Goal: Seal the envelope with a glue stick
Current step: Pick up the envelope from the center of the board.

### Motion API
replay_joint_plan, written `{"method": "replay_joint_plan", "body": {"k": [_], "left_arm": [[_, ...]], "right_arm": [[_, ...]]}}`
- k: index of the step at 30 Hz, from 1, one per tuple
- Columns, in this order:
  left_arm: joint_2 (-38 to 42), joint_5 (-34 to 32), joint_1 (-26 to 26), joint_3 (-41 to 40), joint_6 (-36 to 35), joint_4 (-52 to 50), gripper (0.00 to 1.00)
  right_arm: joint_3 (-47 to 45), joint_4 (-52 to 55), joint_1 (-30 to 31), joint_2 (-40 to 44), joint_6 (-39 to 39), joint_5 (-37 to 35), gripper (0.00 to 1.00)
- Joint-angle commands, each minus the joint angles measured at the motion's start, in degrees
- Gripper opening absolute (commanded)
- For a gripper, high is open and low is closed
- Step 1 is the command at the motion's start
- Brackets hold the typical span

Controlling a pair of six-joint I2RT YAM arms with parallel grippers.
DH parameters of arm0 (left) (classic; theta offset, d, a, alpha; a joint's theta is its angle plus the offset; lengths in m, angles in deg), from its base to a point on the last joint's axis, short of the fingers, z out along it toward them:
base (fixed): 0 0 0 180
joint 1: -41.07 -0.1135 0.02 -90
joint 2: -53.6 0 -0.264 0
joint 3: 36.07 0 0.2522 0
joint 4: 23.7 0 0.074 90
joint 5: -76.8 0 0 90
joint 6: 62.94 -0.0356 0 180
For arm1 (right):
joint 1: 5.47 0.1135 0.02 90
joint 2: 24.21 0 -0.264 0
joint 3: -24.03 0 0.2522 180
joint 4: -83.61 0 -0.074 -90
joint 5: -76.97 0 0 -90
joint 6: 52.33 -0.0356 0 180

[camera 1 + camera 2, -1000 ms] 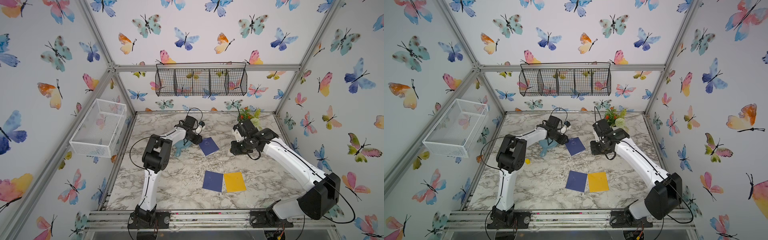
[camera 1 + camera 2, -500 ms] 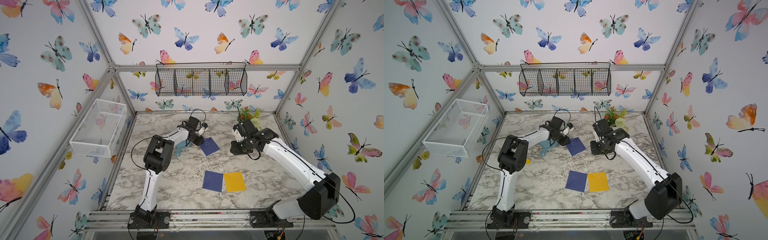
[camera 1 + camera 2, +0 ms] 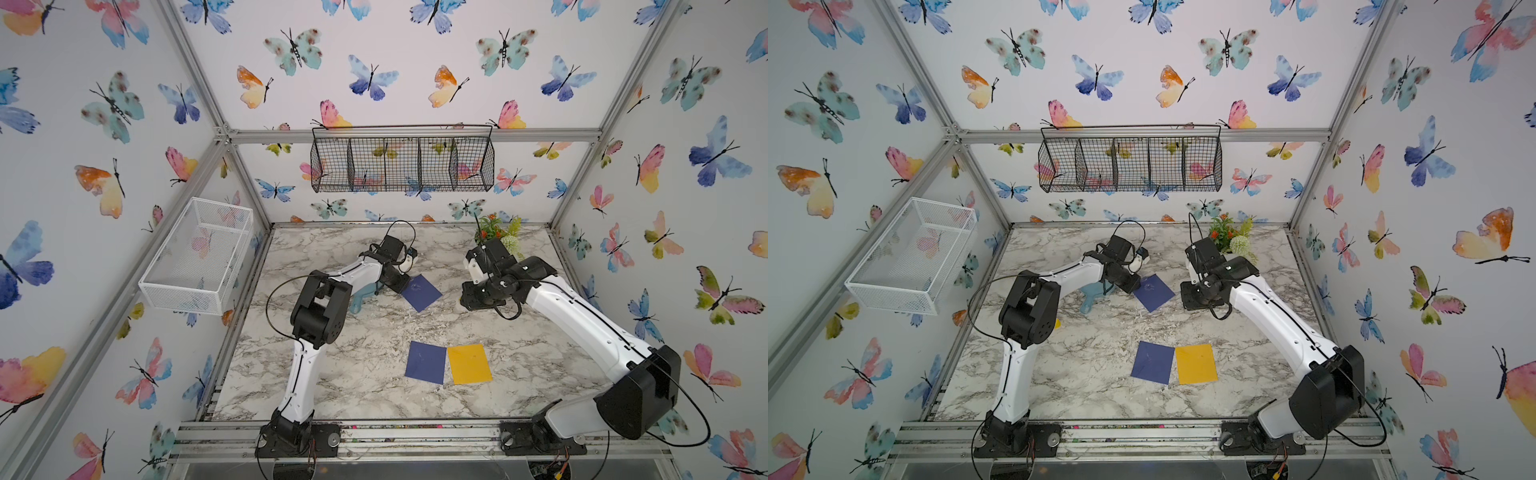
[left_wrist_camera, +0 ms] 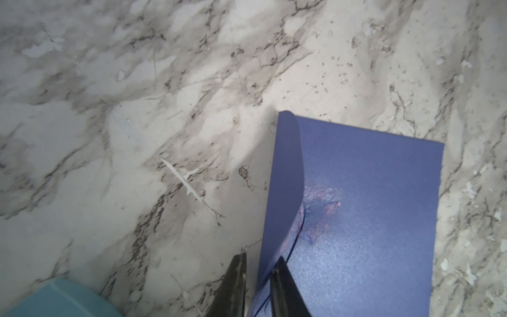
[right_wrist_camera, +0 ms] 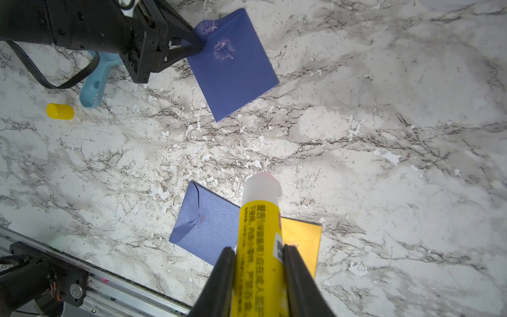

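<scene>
A dark blue envelope [image 3: 422, 293] [image 3: 1154, 293] lies on the marble table toward the back, its flap [image 4: 288, 170] curled up and a purple glue smear [image 4: 321, 208] beside the flap's point. My left gripper [image 4: 260, 259] [image 3: 405, 284] is at the envelope's left edge, open by a narrow gap, with the raised flap standing between its jaws. The right gripper [image 5: 259, 248] [image 3: 467, 297] hovers just right of the envelope, shut on the uncapped yellow glue stick [image 5: 259, 219], whose pale tip points down at the table. In both top views the glue stick is hidden.
A second blue envelope [image 3: 426, 361] and a yellow envelope [image 3: 468, 363] lie side by side near the front. A yellow cap [image 5: 59, 111] and a light blue plastic tool [image 3: 359, 297] lie under the left arm. A plant [image 3: 498, 232] stands at the back right.
The left gripper has slid right and down to the envelope's edge, and its jaws have narrowed round the flap. The right arm has stayed still with the glue stick.
</scene>
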Motion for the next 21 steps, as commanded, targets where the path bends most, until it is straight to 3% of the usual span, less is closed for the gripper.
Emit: {"method": "replay_joint_plan", "body": {"k": [1,11,21], "left_arm": [[-0.6,-1.5,0.2,-0.9,1.3,-1.3,0.19],[4.0,-2.4,0.7,-4.7,2.2,1.2,0.05],[22.9,-0.5,1.1,-22.0,12.4,5.4,0.00]], "right_arm": [[0.2,0.0,-0.3,1.1,0.3,0.4,0.02],[1.1,-0.7,-0.2,0.4,0.2,1.1,0.02],[2.8,-1.0,-0.3,-1.5,0.5,4.2,0.02]]}}
